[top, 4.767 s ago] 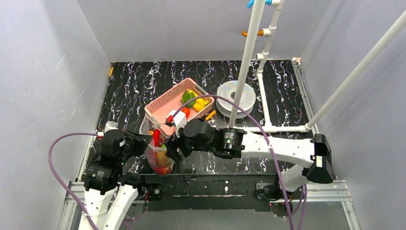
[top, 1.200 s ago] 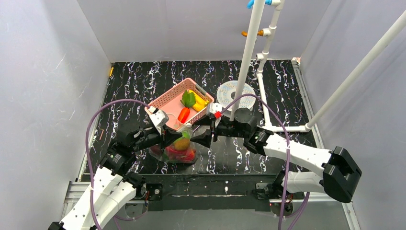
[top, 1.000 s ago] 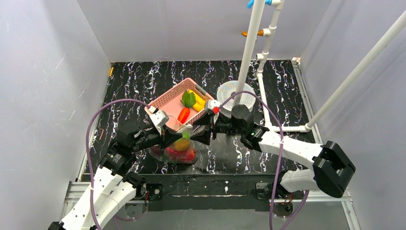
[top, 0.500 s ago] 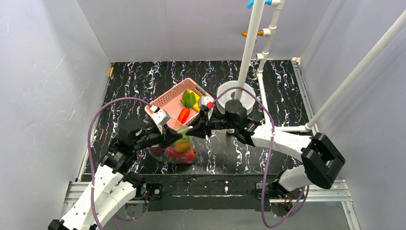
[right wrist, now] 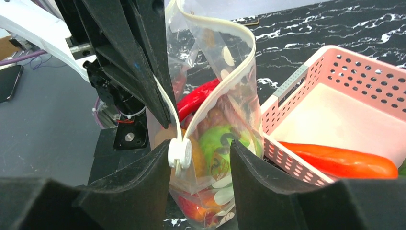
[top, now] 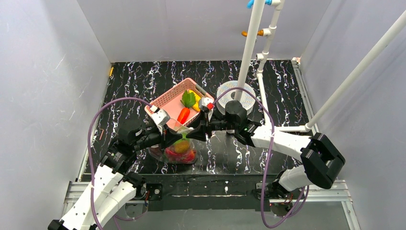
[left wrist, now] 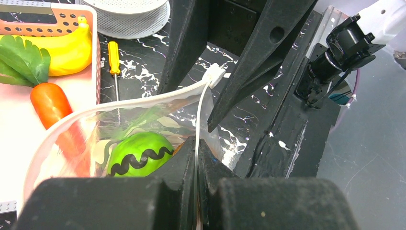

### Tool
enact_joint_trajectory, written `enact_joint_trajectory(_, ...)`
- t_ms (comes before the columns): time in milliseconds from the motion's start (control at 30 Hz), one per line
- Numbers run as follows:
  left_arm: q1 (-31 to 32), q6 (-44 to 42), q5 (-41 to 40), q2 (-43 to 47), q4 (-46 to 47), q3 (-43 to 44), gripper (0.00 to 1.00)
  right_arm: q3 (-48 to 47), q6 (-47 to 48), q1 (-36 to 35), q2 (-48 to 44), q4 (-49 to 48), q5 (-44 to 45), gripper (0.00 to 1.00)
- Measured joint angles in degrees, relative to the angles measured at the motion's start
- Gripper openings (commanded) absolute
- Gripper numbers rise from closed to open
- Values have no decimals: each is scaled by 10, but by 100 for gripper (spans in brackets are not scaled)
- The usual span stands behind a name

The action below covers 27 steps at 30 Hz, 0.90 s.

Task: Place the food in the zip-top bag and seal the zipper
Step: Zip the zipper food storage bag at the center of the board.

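The zip-top bag [top: 178,149] stands on the table near the front and holds a green striped fruit [left wrist: 138,154], a red chili [right wrist: 198,98] and other food. My left gripper [top: 168,139] is shut on the bag's mouth edge [left wrist: 197,143]. My right gripper [top: 195,134] is open, and its fingers straddle the white slider [right wrist: 180,153] at the zipper's [right wrist: 230,62] other end. The mouth gapes between the two grippers. A carrot [left wrist: 50,100], a yellow piece [left wrist: 67,48] and a green leafy piece [left wrist: 21,60] lie in the pink basket [top: 165,99].
A yellow-handled screwdriver [left wrist: 113,52] lies beside the basket. A white perforated disc [top: 236,96] and a white pipe frame [top: 246,57] stand behind my right arm. Grey walls close in the table on three sides.
Over the last second my right gripper has moved left up to the bag's slider end. My left gripper has kept its hold on the bag's edge. The bag has stayed put.
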<state>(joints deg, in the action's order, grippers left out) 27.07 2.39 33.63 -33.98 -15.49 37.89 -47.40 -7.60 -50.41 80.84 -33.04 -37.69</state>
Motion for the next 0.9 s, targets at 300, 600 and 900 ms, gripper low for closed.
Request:
enact_joint_trajectory(300,0,-2,0,0,0,0,0,22,-1,0,-6,1,0,55)
enact_joint_trajectory(600,0,-2,0,0,-8,4,11,22,-6,0,-6,0,0,1)
enact_joint_trajectory(900,2,-9,-9,-41,-37,89,56,22,-15,6,-6,4,-3,1)
